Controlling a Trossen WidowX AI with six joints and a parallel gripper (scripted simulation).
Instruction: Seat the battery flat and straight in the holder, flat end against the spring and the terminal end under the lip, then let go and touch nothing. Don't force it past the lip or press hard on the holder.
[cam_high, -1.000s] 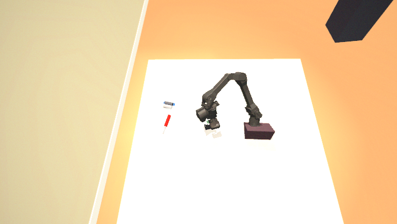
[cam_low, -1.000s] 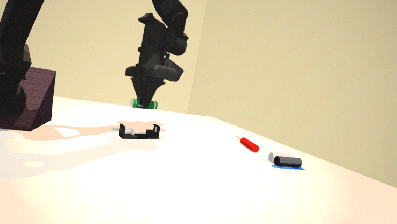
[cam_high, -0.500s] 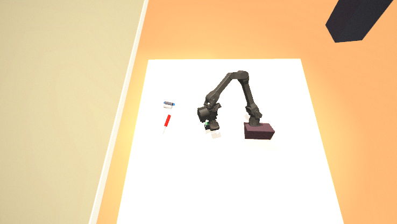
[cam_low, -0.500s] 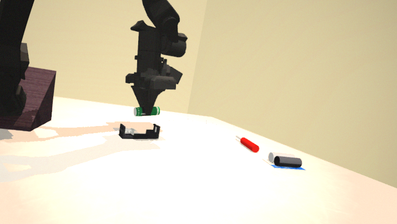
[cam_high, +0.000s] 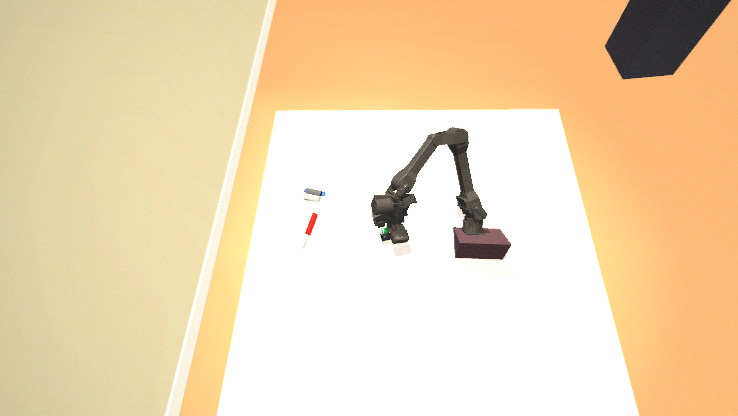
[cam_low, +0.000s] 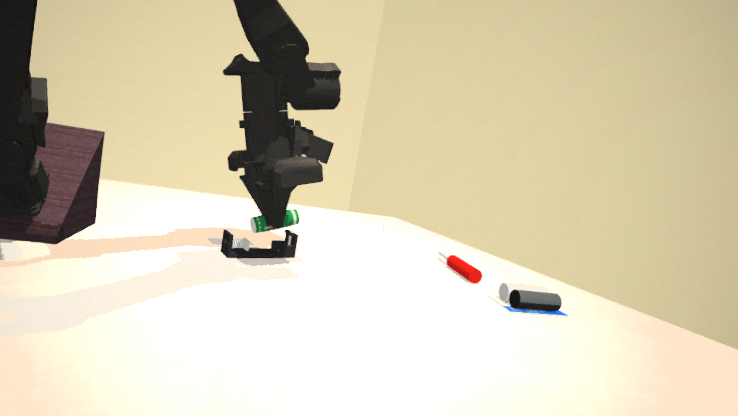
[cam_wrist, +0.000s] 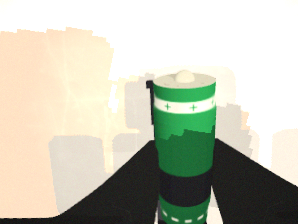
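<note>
Now the gripper (cam_low: 275, 219) is clamped on the battery (cam_low: 274, 221), just above the holder (cam_low: 259, 245) and seemingly tilted. Lowered like that, its terminal end could jam on the lip and get forced.

Battery (cam_low: 275, 220) clamped in the jaws hangs just above the holder (cam_low: 259, 247); only a thin gap separates them. Holder's two upright end walls bound the slot. Tabletop (cam_low: 361, 335) around the holder is open toward the near edge. Red screwdriver (cam_low: 463, 268) and grey cylinder (cam_low: 534, 299) lie close together, near the wall-side edge. Dark base block (cam_low: 62, 186) stands on the opposite side.
</note>
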